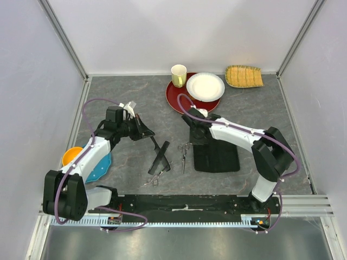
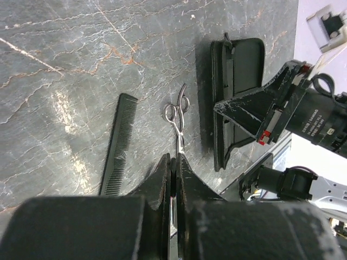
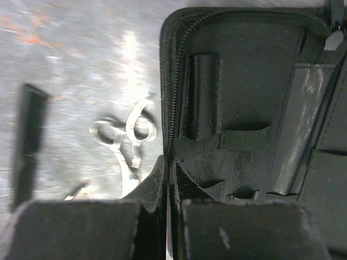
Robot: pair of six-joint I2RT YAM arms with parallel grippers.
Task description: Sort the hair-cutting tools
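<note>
An open black case (image 1: 219, 154) (image 3: 244, 108) (image 2: 244, 70) lies right of centre. My right gripper (image 1: 196, 134) (image 3: 167, 162) is shut on its zipped left edge. One pair of silver scissors (image 1: 185, 153) (image 2: 176, 116) (image 3: 127, 135) lies just left of the case. Another pair of scissors (image 1: 155, 178) lies nearer the front. A black comb (image 1: 162, 157) (image 2: 119, 141) (image 3: 27, 141) rests between them. My left gripper (image 1: 147, 132) (image 2: 174, 157) hovers shut above the comb and scissors. A thin dark strip reaches from its tips toward the comb; I cannot tell whether it is held.
At the back stand a red tray (image 1: 174, 100), a white plate (image 1: 205, 86) on it, a yellow cup (image 1: 178, 75) and a woven basket (image 1: 244, 76). An orange bowl (image 1: 71, 156) and a blue plate (image 1: 103, 165) sit at the left.
</note>
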